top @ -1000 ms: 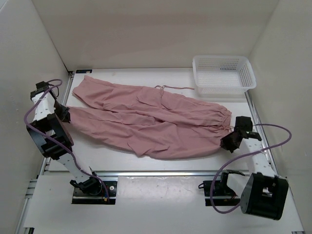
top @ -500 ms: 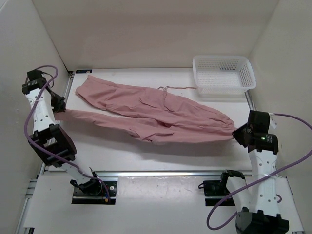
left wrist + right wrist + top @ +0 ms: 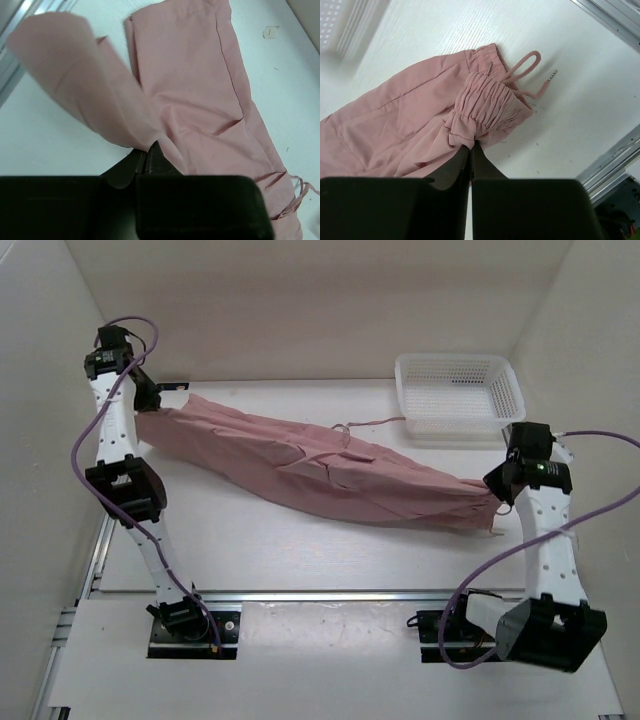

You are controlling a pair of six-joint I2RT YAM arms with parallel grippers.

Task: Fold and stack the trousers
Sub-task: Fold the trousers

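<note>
Trousers: dusty-pink thin cloth trousers (image 3: 330,465), stretched low over the white table (image 3: 300,560), far left to right.
Left gripper (image 3: 147,156): pinching a leg end.
Right gripper (image 3: 471,149): pinching the gathered waistband.
Risk: more tension could slip the thin cloth from either pinch; the loose pink drawstring (image 3: 375,422) could snag.

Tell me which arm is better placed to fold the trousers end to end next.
Probably left: the left gripper is shut on a lifted leg end of the trousers, free to sweep across toward the waistband, which the right gripper holds.
</note>
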